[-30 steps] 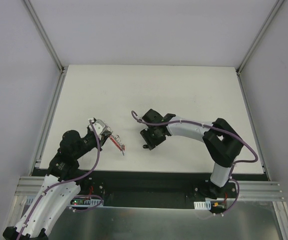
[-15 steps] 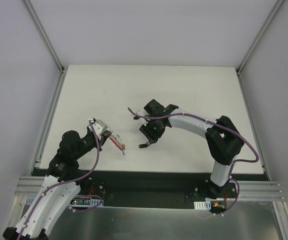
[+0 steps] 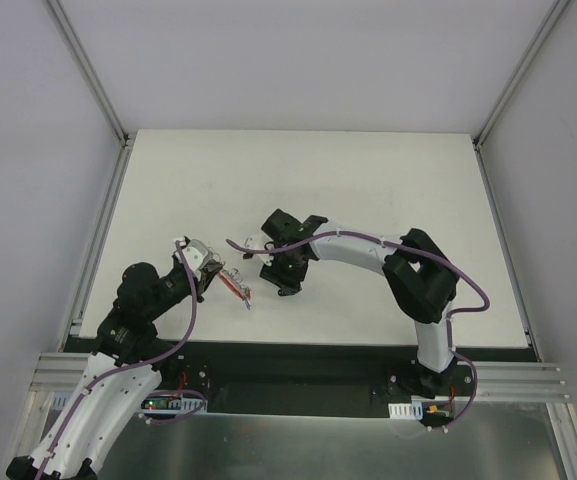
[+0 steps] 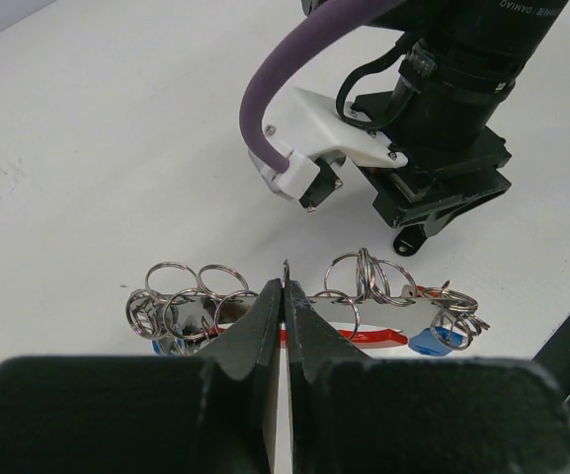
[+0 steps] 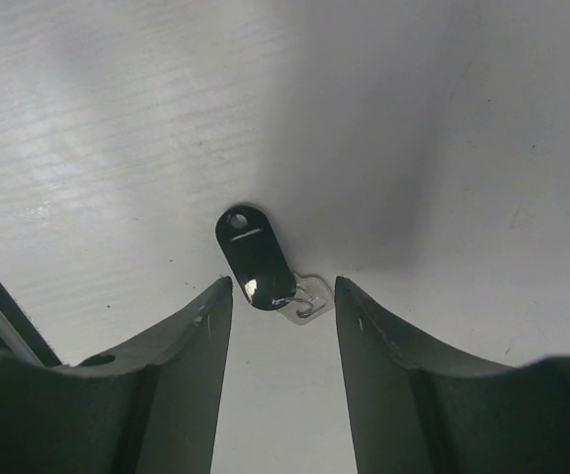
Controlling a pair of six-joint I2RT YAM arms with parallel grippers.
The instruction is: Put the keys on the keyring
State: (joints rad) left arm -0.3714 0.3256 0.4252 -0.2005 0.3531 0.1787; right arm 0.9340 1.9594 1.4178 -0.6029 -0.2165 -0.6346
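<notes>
The right arm has swung left over the last second, bringing its gripper (image 5: 283,296) close to the keyring (image 4: 364,314). The black key (image 5: 255,259) seems to lie on the desk (image 3: 368,180) between that gripper's half-spread fingers (image 5: 191,331), pinched by neither. The left gripper (image 4: 284,294) is clamped tight on the keyring, holding it high over the near left of the desk. The risk I see is that the tiny key skids or flips as the fingers close, or that the two grippers knock together. The desk is plain white, with pale walls (image 3: 288,60) and aluminium rails (image 3: 88,70) around it.
</notes>
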